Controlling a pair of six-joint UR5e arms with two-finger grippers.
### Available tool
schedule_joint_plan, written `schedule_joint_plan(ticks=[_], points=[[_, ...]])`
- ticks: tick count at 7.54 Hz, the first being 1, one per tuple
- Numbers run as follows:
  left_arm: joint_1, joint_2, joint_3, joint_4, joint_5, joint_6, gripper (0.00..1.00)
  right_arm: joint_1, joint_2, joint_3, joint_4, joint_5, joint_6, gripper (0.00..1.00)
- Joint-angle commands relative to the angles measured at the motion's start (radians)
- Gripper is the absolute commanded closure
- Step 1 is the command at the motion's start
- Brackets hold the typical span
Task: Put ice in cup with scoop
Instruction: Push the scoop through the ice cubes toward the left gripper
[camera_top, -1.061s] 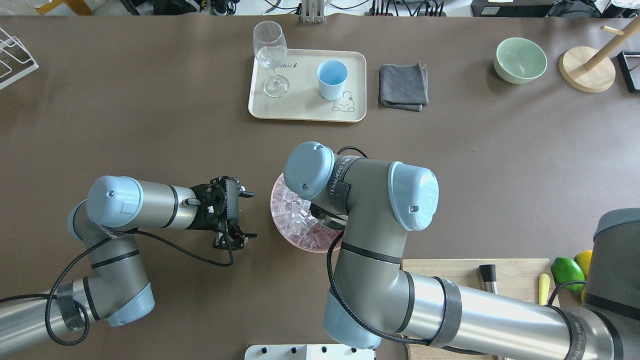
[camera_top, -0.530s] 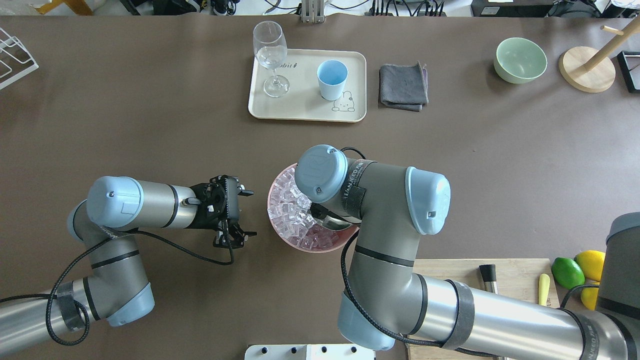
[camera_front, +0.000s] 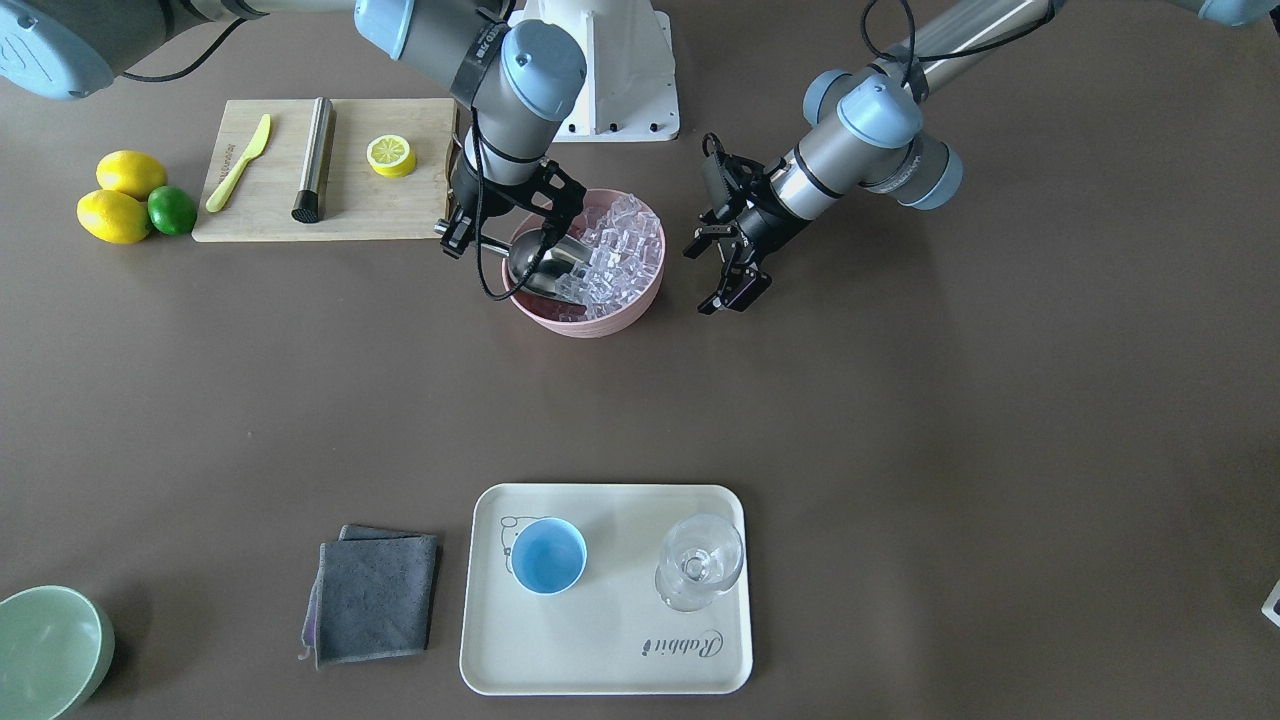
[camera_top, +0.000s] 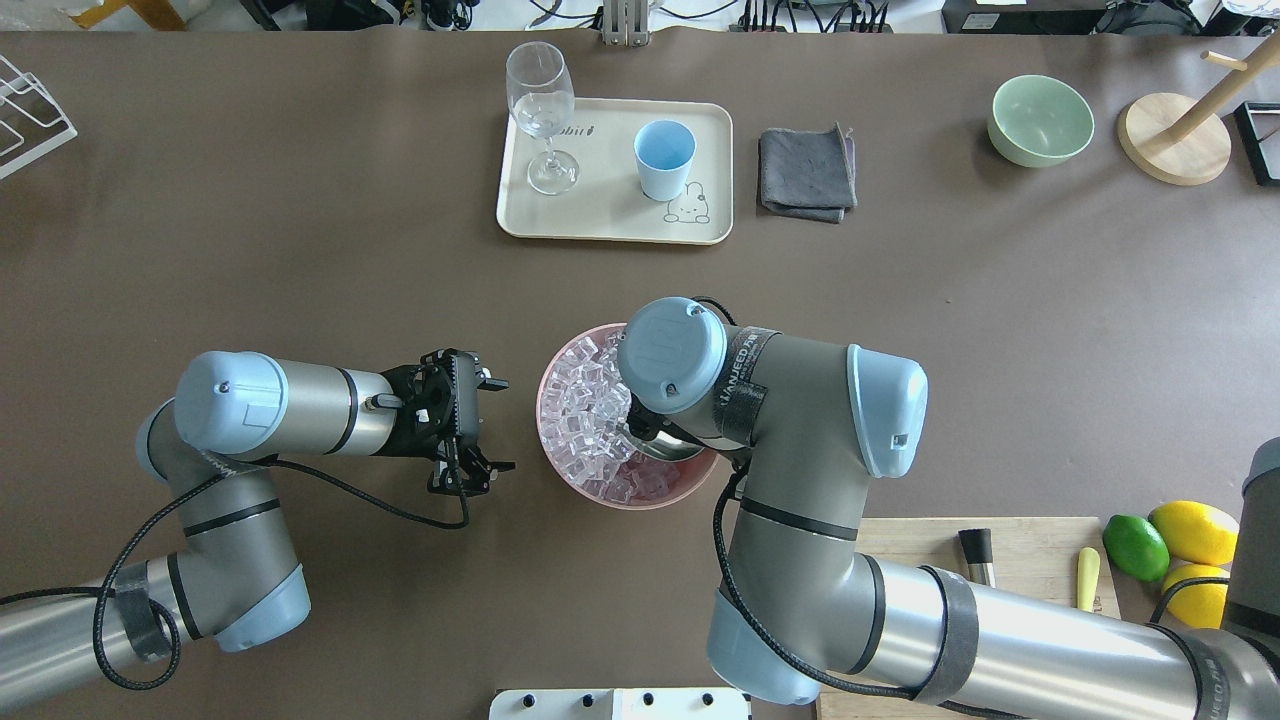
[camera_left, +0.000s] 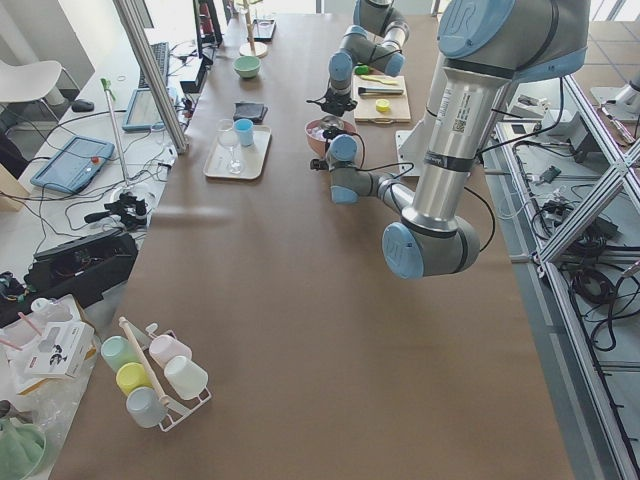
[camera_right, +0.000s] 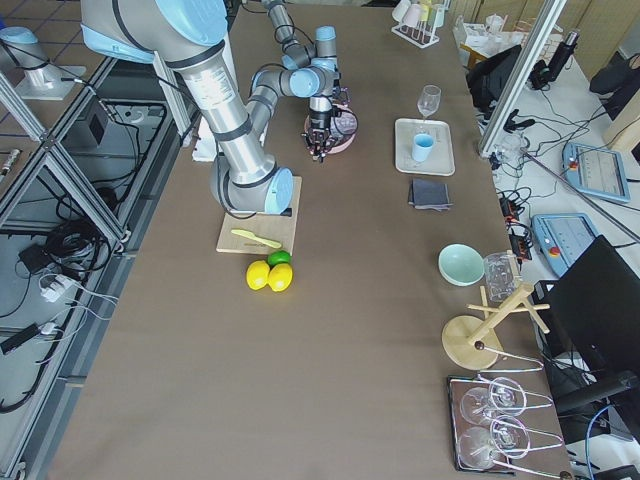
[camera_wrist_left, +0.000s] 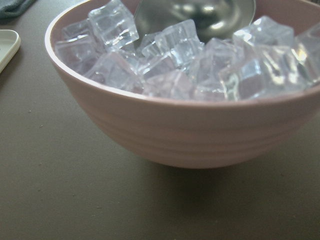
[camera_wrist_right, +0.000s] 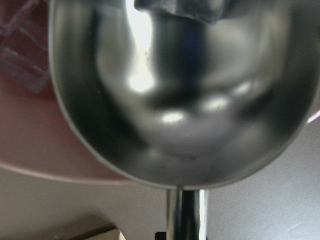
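The scoop lies tilted in the pink bowl, at the side nearest the cutting board. Its trough looks empty in the right wrist view. My right gripper is shut on its rod handle just outside the rim. The ice fills the rest of the bowl and also shows in the left wrist view. My left gripper is open and empty, just left of the bowl. The light-blue cup stands empty on the cream tray, far from both grippers.
A clear stemmed glass stands on the tray beside the cup. A grey cloth and a green bowl lie to its right. A cutting board holds a steel cylinder, yellow knife and lemon half, with lemons and a lime beside it.
My right arm has sunk a little and turned slightly in the overhead view, keeping the scoop at the bowl's right side and uncovering more ice. The left arm has not moved.
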Motion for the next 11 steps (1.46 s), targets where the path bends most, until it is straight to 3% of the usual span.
schedule_joint_plan(ticks=[1, 5, 11], points=[[0.0, -0.002, -0.002, 0.002, -0.002, 0.002, 0.02, 0.001, -0.023, 0.03, 0.042, 0.0, 0.002, 1.0], [0.0, -0.002, -0.002, 0.002, 0.0, 0.002, 0.02, 0.002, -0.06, 0.104, 0.044, 0.002, 0.043, 1.0], [-0.002, -0.003, -0.012, 0.006, -0.006, 0.003, 0.02, 0.002, -0.132, 0.153, 0.2, 0.044, 0.084, 1.0]])
